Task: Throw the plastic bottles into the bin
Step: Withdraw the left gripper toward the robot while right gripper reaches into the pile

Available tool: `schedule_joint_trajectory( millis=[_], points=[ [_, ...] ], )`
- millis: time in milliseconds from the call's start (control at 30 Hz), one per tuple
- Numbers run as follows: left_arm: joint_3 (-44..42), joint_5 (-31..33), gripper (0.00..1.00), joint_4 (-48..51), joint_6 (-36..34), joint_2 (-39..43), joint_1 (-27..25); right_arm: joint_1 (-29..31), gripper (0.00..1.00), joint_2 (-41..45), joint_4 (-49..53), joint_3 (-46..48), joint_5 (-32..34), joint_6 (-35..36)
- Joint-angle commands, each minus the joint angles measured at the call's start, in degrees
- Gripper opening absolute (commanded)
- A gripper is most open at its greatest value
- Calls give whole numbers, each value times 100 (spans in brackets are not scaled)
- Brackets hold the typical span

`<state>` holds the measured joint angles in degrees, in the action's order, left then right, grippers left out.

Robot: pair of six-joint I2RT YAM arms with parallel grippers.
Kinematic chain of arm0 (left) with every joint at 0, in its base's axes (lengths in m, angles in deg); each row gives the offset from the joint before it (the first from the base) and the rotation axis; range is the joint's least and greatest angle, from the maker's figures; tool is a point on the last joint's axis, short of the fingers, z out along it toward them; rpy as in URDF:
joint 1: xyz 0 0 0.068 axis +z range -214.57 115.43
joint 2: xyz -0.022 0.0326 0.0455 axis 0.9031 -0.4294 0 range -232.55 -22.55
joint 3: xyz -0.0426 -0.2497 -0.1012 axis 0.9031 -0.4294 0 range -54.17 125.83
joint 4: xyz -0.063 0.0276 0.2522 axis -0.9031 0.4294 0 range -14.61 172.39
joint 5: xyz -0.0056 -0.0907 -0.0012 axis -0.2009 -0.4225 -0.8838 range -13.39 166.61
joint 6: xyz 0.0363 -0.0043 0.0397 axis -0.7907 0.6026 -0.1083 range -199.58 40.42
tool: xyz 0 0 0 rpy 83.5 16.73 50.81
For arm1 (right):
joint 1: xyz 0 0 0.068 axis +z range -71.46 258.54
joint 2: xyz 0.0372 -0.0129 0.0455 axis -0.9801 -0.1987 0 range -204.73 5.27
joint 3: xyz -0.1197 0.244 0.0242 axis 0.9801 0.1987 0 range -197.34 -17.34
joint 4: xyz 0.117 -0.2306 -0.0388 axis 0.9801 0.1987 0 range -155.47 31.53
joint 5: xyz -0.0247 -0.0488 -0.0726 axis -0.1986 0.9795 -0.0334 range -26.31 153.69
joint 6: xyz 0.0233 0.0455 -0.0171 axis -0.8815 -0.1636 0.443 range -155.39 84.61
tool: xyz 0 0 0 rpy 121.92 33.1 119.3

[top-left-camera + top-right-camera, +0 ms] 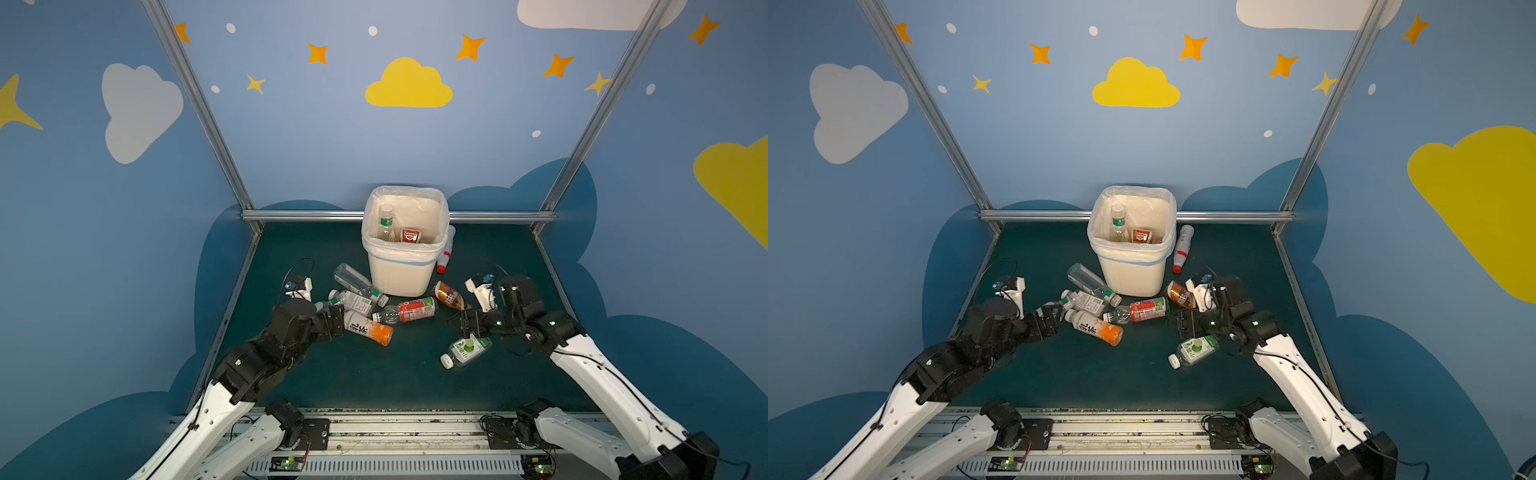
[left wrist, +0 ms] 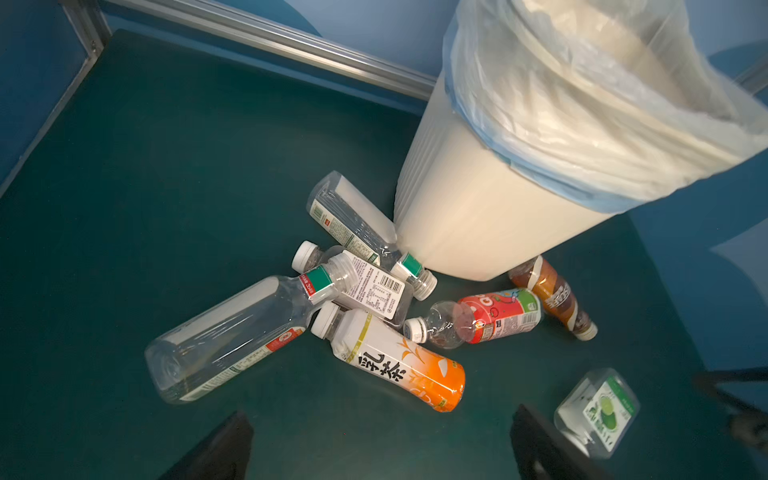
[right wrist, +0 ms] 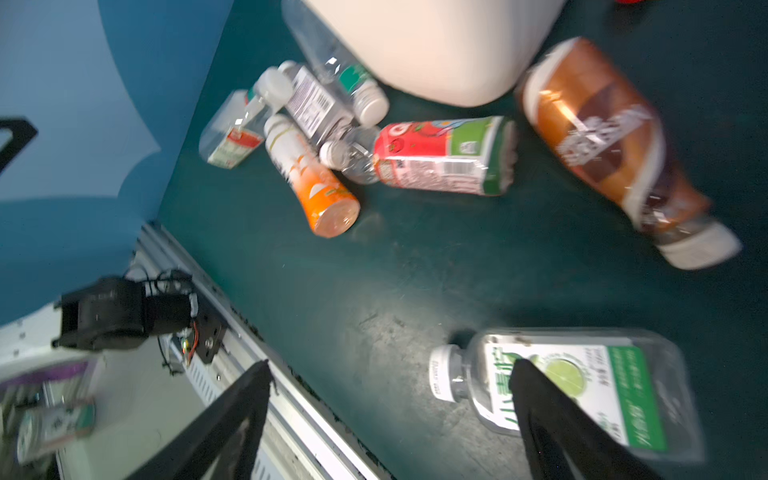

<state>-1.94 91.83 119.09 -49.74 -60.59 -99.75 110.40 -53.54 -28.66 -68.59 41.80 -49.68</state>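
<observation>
You are at the picking-up step. A clear bottle and a red-brown one are already inside the bin. The bin stands at the far middle of the counter. Most other bottles lie in a heap just in front of it.

Your left hand is spread wide and holds nothing. It sits by the cap end of the orange bottle. Your right hand is spread too, and empty. It is just above the green bottle, which lies alone at the near right.

I think you should next bring a hand down so its fingers go on both sides of a bottle. Then squeeze the middle, lift, and carry it over the bin. Round bottles may roll, so go slow.

The orange bottle says 乳茶 in big black marks. The red bottle has a barcode, but its big white letter is partly hidden. The green bottle shows a lime, and its white words are too blurry to read. The brown bottle is blurry too. A white bottle with a red cap lies right of the bin.
</observation>
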Motion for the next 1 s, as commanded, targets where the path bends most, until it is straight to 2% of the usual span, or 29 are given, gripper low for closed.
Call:
schedule_joint_trajectory(
  millis=[0, 133, 300, 433, 600, 967],
  points=[
    [-252, 127, 98, -132, 524, 359, 25, 853, 90, -421, -388, -385, 341, 344],
    [-572, 390, 98, -344, 491, 710, 33, 1805, 86, -1196, -693, -825, 560, 712],
    [-325, 651, 97, 55, 452, 748, 29, 2399, 77, -2555, -274, -2002, 876, 1376],
    [-177, 581, 97, 112, 439, 646, 31, 2509, 75, -3720, 306, -3048, 1163, 1655],
    [-219, 451, 97, 121, 404, 533, 31, 2544, 75, -4783, 669, -3866, 1320, 1669],
    [-310, 503, 97, 59, 334, 632, 29, 2635, 77, -5991, 1107, -4910, 1738, 1617]
  ],
)
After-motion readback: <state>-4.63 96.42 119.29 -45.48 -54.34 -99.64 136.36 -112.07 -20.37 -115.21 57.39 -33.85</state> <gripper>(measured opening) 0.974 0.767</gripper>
